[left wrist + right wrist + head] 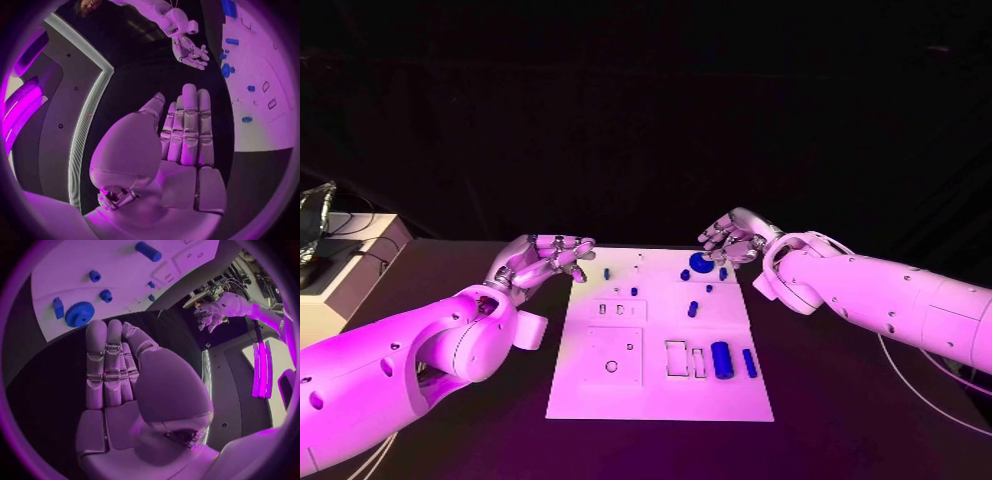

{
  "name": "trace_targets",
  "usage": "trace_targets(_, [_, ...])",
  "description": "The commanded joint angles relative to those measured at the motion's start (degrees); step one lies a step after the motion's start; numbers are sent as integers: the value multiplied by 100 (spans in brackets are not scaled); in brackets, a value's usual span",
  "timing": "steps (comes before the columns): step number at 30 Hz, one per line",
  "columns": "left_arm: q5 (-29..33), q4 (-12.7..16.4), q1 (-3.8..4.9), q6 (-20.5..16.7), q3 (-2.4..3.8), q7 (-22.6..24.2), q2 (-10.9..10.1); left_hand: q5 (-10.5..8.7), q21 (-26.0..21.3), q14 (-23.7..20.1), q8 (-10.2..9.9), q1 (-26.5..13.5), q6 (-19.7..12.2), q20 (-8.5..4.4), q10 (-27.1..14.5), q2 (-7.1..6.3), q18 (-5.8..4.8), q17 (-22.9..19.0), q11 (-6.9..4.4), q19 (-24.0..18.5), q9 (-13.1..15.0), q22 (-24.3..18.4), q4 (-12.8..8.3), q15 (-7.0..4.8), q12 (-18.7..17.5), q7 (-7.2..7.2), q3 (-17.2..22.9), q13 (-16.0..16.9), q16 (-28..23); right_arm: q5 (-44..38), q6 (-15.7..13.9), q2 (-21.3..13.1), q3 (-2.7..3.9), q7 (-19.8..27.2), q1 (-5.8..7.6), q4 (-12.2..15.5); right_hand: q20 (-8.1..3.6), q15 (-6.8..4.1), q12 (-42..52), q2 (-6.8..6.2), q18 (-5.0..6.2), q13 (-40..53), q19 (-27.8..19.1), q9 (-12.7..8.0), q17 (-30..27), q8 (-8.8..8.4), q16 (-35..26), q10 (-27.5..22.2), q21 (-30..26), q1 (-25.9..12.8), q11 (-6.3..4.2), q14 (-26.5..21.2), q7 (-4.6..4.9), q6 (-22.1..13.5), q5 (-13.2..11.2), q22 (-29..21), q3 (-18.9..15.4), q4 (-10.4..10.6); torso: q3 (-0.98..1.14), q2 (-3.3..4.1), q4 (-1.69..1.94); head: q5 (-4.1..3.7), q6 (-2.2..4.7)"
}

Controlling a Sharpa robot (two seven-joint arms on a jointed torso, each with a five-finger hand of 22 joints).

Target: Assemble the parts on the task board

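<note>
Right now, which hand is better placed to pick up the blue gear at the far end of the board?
Right. The right hand hovers empty just beyond the blue gear. The left hand, also empty, sits off the task board's opposite far corner.

There is one black table [848, 420] and on it one white task board [589, 400]. Nine blue parts can be made out on the board. One is a round gear [701, 262] near the board's far edge. One is a thick cylinder [721, 358] and one is a slim bar [750, 363], and these two lie side by side toward the board's near right corner. The other six are small pieces [692, 309] scattered over the far half of the board, too small to sort further. Two white arms reach in, the left arm [416, 360] and the right arm [891, 295]. There are two silver hands, the left hand [548, 258] and the right hand [733, 240], and neither holds anything.
</note>
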Motion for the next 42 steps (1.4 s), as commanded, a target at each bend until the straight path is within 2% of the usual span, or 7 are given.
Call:
trace_targets(1, [-35,-2,0,183,8,-56,11,-22,-57,-35,-15,-25,-52,10,-56,-31,52,-23,8,-34,1,-26,12,27,-4,4,31,-4,-59,-371,-66,3,4,97,11,1,-198,-187,25,-10,-403,56,395,-8,413,-20,817,895,1276,-88,-436,254,-76,69,25,1635,25,-72,-40,88,56,-35,10])
trace_targets(5, [-34,-13,-1,223,9,-97,14,-26,-134,-37,-16,-45,-85,35,-96,-37,54,-93,26,-40,1,-96,18,44,-5,20,16,-4,-188,-867,-82,1,5,-53,34,47,-505,-354,323,-172,-683,612,396,5,1223,-26,2090,1517,2574,-373,-643,262,-166,211,114,3328,-36,-220,-50,123,73,-49,23])
trace_targets(17, [-34,-43,-1,282,9,-172,43,-20,-279,5,-16,-63,-145,66,-175,-20,55,-210,58,-5,1,-249,28,70,-6,51,5,-6,-455,-2222,145,4,5,-595,87,291,-527,-356,975,37,-701,2532,826,-2,2676,-44,3793,699,3044,-519,-644,0,-204,297,433,4319,-186,-364,-78,202,113,-112,38])
trace_targets(19, [-34,-52,-2,295,9,-182,53,-18,-286,7,-17,-74,-159,68,-191,-11,55,-212,63,-5,0,-258,38,74,-6,55,7,-5,-467,-2413,164,5,4,-748,86,330,-530,-362,870,8,-656,2531,767,-1,2617,-43,3788,610,2948,-738,-643,-29,-223,347,832,4178,-209,-263,-79,219,127,-129,43])
trace_targets(20, [-34,-57,-3,301,9,-186,56,-17,-288,9,-16,-74,-161,68,-195,-9,55,-213,65,-4,1,-261,39,75,-4,56,8,-5,-471,-2526,151,5,4,-815,86,348,-508,-291,298,72,-596,2080,730,-8,2556,-44,3811,256,2836,-760,-489,11,-201,222,855,4000,-65,-260,-77,224,129,-132,41])
trace_targets(30, [-39,-78,-9,324,8,-216,69,-15,-291,20,-16,-57,-170,70,-217,16,60,-214,69,5,1,-280,40,76,-5,61,66,-6,-499,-3238,164,-33,3,-1152,74,517,-225,-43,-266,-113,-257,-29,793,0,1944,-47,4216,-203,2119,-897,-170,-88,-182,427,403,3336,827,-499,-98,266,155,-168,49])
trace_targets(42, [-49,-12,-11,316,9,-228,34,-18,-284,33,-16,-67,-170,71,-224,7,63,-204,70,9,1,-301,46,76,-7,61,132,-7,-523,-3626,179,5,1,-1386,37,493,-88,101,-266,-204,-199,-42,915,-13,1302,-42,4672,-1064,1787,-545,38,-244,-119,363,109,3336,327,-161,-110,345,162,-183,57])
